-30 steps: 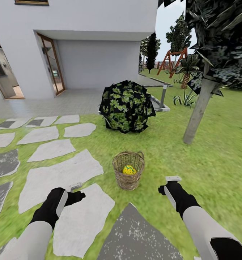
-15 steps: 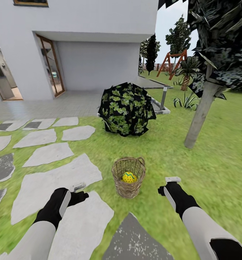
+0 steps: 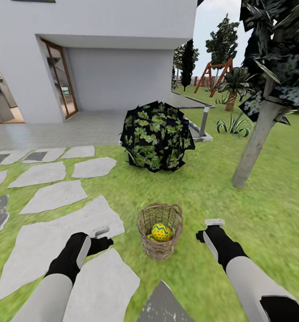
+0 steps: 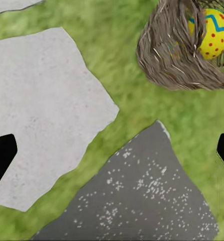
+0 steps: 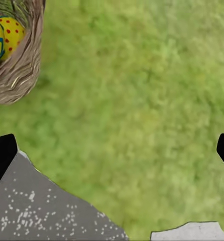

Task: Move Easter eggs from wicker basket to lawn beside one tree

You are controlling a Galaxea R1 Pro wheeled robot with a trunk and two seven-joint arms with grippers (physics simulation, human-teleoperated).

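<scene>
2 white forearms, black wrists, pale-tipped tools [image 3: 101,231].

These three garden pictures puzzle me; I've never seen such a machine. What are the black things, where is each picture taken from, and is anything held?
It is a simulated two-armed robot. The wide picture comes from its head camera: the left gripper and right gripper hover, both open and empty, either side of a wicker basket on the lawn. A yellow egg lies inside. The other two pictures come from wrist cameras looking down; the black corners are fingertips. A tree stands nearby.
</scene>
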